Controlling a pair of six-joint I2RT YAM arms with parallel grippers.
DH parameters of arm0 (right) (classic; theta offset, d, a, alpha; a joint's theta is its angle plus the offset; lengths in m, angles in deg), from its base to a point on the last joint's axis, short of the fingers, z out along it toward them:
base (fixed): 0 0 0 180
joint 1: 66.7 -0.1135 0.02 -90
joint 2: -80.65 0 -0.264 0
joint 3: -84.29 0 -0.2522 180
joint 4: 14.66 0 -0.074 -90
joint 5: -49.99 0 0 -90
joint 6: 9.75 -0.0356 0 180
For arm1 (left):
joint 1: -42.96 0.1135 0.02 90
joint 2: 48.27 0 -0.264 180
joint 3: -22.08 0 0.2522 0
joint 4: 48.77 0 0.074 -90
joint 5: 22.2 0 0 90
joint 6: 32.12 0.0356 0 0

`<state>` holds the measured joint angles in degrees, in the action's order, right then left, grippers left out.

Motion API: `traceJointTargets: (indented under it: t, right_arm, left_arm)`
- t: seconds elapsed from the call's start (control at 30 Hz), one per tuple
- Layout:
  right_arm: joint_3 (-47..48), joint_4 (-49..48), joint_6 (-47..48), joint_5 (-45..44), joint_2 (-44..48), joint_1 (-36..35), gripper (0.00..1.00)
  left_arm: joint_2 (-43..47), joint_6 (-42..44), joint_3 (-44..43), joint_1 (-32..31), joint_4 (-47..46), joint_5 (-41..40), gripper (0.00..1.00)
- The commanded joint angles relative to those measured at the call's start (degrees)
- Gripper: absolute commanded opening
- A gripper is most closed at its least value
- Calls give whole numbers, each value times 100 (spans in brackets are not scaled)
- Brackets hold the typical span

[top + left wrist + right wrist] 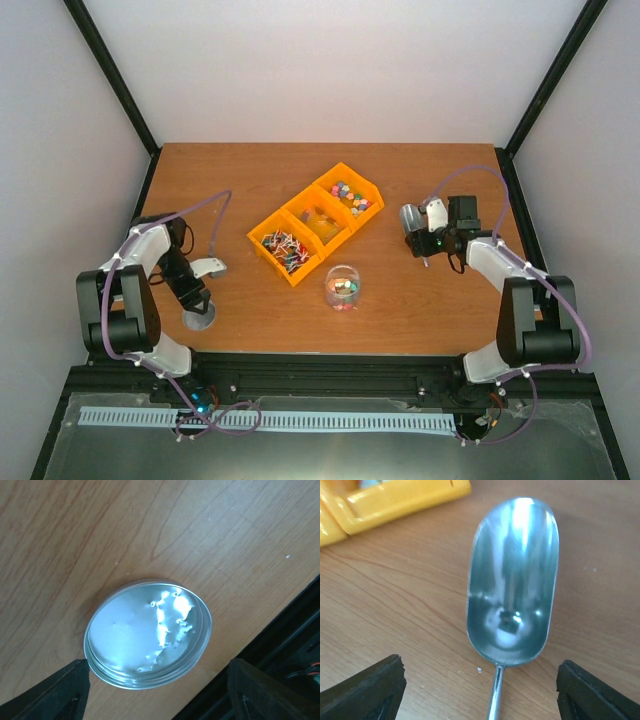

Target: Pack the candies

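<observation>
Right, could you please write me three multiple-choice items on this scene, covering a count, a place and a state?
1. Compartments in the yellow bin: A two; B three; C five.
2. The metal lid is: A inside the bin; B held aloft; C flat on the table, under the left hand.
3. The scoop is: A empty; B heaped full; C snapped.
Key: 1 B, three pockets sit in a row; 2 C, bare wood surrounds it; 3 A, its bowl shows only metal.
</observation>
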<state>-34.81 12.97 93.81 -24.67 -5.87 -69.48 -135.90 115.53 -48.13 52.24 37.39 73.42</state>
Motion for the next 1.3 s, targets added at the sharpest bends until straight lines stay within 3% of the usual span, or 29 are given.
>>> traceJointTargets:
  t: [0.0,0.07,0.17,0.57,0.7,1.07,1.27]
  right_arm:
    - [332,543,485,371,424,22,84]
    - [442,733,649,427,561,24,86]
    - [580,1008,894,628,815,24,100]
    - [818,1528,1683,1261,1657,24,100]
    - [850,1614,1724,1336,1681,24,100]
    - [746,1483,2874,2510,2160,16,93]
    - [840,1579,3586,2868,2334,-222,87]
  left_arm:
    - [38,561,92,36,-820,-40,74]
    - [-19,616,170,39,-1172,-54,70]
    - [-97,768,263,33,-1549,-19,65]
    - [-390,1412,632,15,-2150,17,52]
    - [-478,1514,773,-8,-2288,0,43]
    - [-593,804,-156,-538,-1044,1216,2]
    - [-430,419,-944,-771,-345,2019,1]
